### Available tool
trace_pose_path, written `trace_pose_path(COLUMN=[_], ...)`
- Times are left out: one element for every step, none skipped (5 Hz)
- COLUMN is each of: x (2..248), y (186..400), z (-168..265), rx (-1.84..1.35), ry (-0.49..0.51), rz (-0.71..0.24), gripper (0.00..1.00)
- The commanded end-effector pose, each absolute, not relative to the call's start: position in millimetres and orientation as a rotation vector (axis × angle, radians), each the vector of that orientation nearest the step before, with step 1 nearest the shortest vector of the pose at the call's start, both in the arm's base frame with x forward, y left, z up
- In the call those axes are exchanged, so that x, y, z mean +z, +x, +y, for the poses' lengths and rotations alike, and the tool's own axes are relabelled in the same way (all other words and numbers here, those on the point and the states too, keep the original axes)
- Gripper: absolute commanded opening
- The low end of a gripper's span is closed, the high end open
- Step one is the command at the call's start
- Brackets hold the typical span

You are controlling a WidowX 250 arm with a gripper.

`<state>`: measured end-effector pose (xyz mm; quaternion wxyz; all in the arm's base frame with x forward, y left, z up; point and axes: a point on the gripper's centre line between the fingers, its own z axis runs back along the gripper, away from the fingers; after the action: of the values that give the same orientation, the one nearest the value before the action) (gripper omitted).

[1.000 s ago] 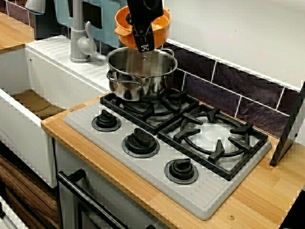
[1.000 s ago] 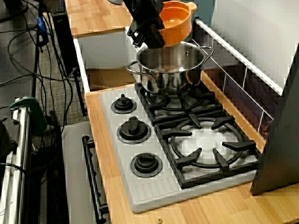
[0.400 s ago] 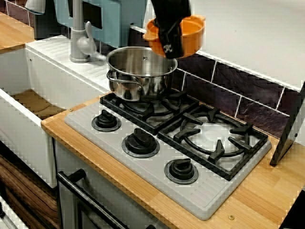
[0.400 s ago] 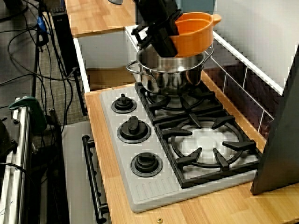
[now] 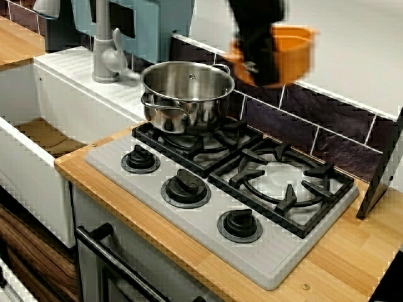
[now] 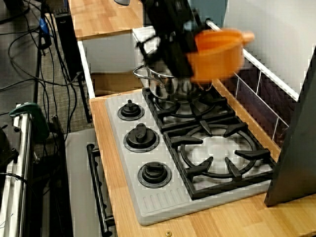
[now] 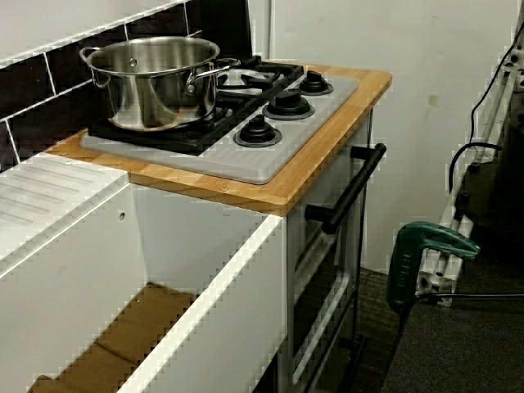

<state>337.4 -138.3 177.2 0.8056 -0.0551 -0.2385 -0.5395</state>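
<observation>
Your gripper [image 5: 255, 61] is motion-blurred. Its fingers pinch the left rim of the bowl [image 5: 293, 53]. The bowl hangs in the air, roughly upright, by the far wall. It is just right of the pot [image 5: 186, 94] and clear of it. The pot stands on the left burner of the stove [image 5: 264, 258].

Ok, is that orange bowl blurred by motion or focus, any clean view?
Motion, not focus. View facing the backsplash: orange plastic bowl and black arm smeared, round steel pot sharp. View along the counter: same smear, black stove grates crisp. Low view from the sink side: sharp throughout, bowl and arm out of frame.
</observation>
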Motion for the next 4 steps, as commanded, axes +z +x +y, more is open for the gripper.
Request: trace_pose_path(x=[173, 158, 146, 134], y=[307, 302, 303, 300], z=[-141, -135, -129, -125], rx=[-1.28, -1.3, -1.295, -1.281], ry=[-0.207, -0.127, -0.15, -0.142], rz=[-0.548, -0.42, -0.36, -0.329], gripper=[0.0, 0.0, 0.0, 0.0])
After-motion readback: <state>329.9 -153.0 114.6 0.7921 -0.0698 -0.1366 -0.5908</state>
